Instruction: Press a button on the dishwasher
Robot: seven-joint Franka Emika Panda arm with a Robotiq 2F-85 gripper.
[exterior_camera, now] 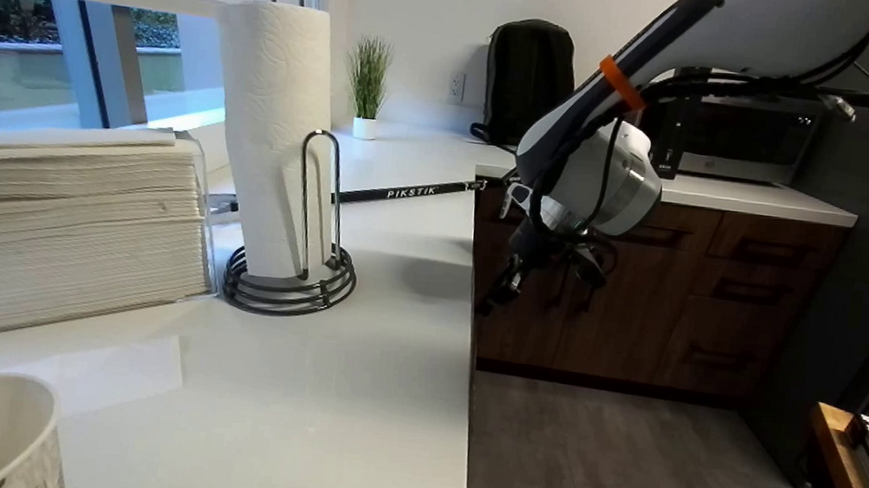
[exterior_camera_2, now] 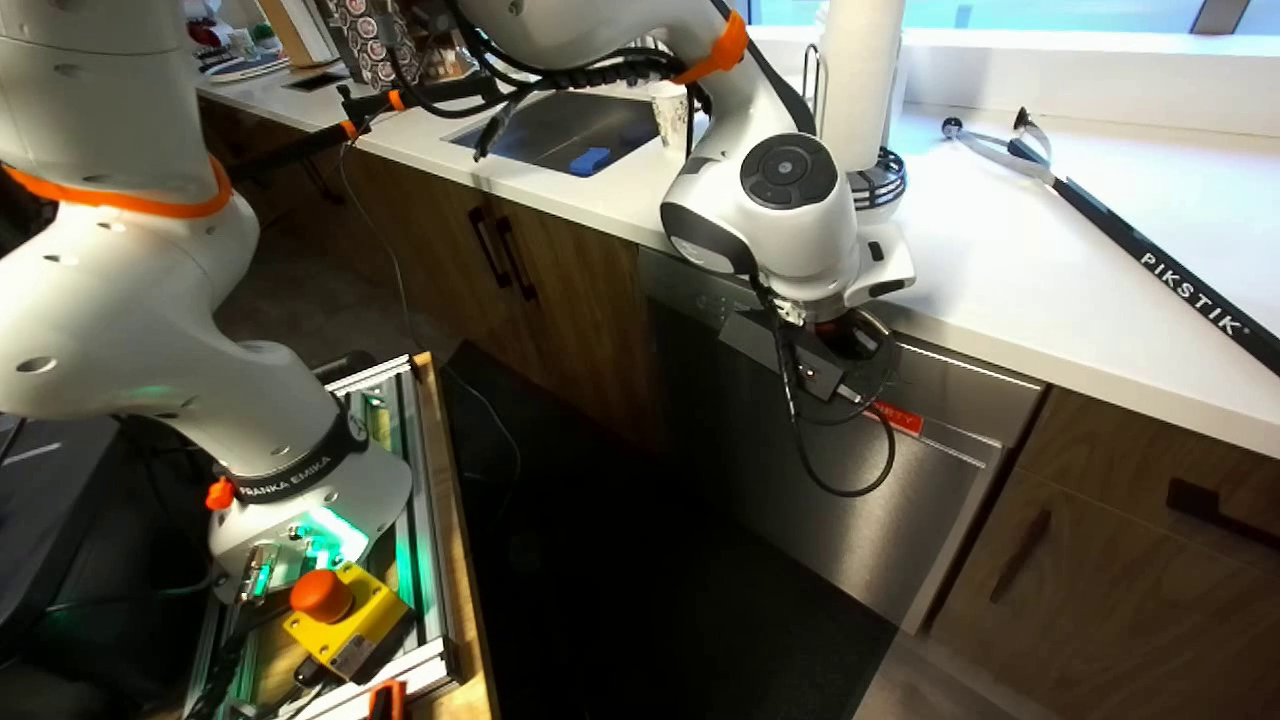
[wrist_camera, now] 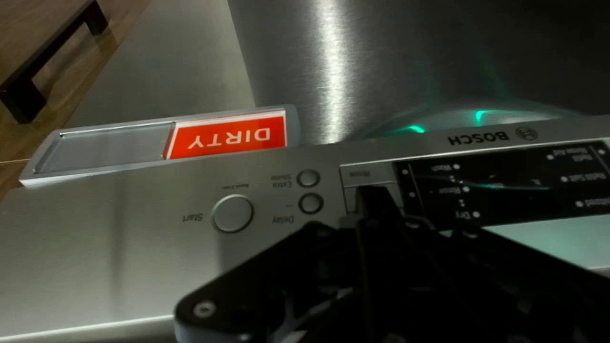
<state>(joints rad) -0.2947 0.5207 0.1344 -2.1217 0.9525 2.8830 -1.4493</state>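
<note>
The dishwasher [exterior_camera_2: 840, 520] is a stainless steel Bosch appliance under the white counter in an exterior view. In the wrist view its control strip [wrist_camera: 143, 228] shows upside down, with a round Start button [wrist_camera: 232, 213], two small round buttons [wrist_camera: 309, 178] and a rectangular Rinse button [wrist_camera: 367, 174] beside a black display [wrist_camera: 505, 181]. My gripper [wrist_camera: 379, 197] is shut and empty. Its tips overlap the rectangular buttons at the Rinse button's edge; I cannot tell whether they touch. In an exterior view the gripper [exterior_camera: 497, 294] points down beyond the counter edge; the dishwasher front is hidden there.
The counter [exterior_camera: 356, 396] overhangs the dishwasher. A red DIRTY sign [wrist_camera: 226, 136] is on the dishwasher front. A paper towel roll [exterior_camera: 270, 132] and a PIKSTIK grabber [exterior_camera_2: 1150, 250] lie on the counter. Drawers with dark handles [exterior_camera_2: 1215, 505] adjoin the dishwasher.
</note>
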